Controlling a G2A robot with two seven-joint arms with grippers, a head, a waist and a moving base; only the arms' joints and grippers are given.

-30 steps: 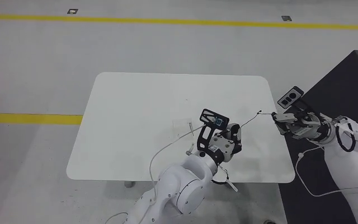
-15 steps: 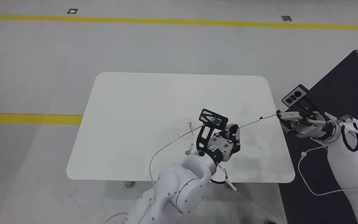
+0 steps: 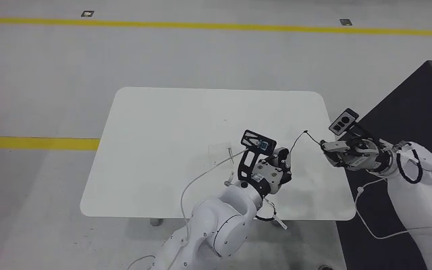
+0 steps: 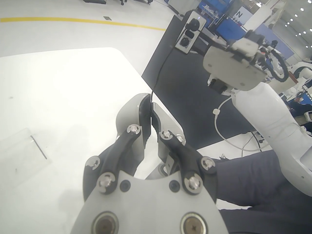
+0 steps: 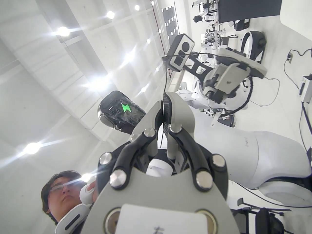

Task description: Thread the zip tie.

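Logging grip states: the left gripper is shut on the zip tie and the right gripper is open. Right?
No: the right gripper is shut on the zip tie too, as the right wrist view shows. The left gripper is shut on it, as stated.

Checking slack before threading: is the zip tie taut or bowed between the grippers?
Bowed: the zip tie curves between the left gripper and right gripper, both shut on it.

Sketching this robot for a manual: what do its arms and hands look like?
Left arm and right arm: smooth white shells. Left hand and right hand: grey fingers, black ribbed pads, black linkage bars, silver screws. White cable beside the right arm.
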